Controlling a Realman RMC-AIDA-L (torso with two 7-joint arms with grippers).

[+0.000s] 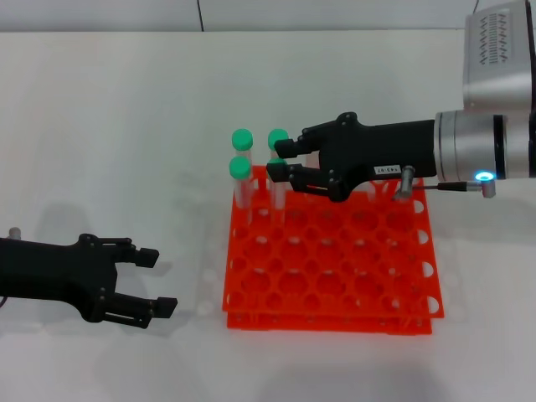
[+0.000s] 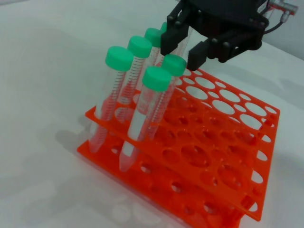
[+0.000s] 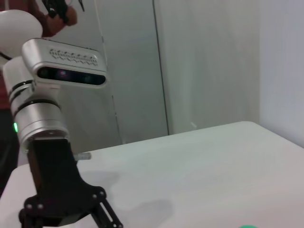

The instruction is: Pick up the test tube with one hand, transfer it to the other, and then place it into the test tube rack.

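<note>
The orange-red test tube rack (image 1: 335,276) lies on the white table, also in the left wrist view (image 2: 228,156). My right gripper (image 1: 283,161), the one with the white label, hovers over the rack's far left corner (image 2: 183,51). Its fingers are shut on the green cap of the test tube (image 1: 276,162), which stands in a hole near that corner. My left gripper (image 1: 155,280) rests low over the table to the left of the rack, open and empty.
Several other green-capped tubes (image 1: 242,137) stand in the same far left corner of the rack (image 2: 118,57), close around the held one. The rack's near holes hold nothing. In the right wrist view the left arm (image 3: 42,118) shows above the table.
</note>
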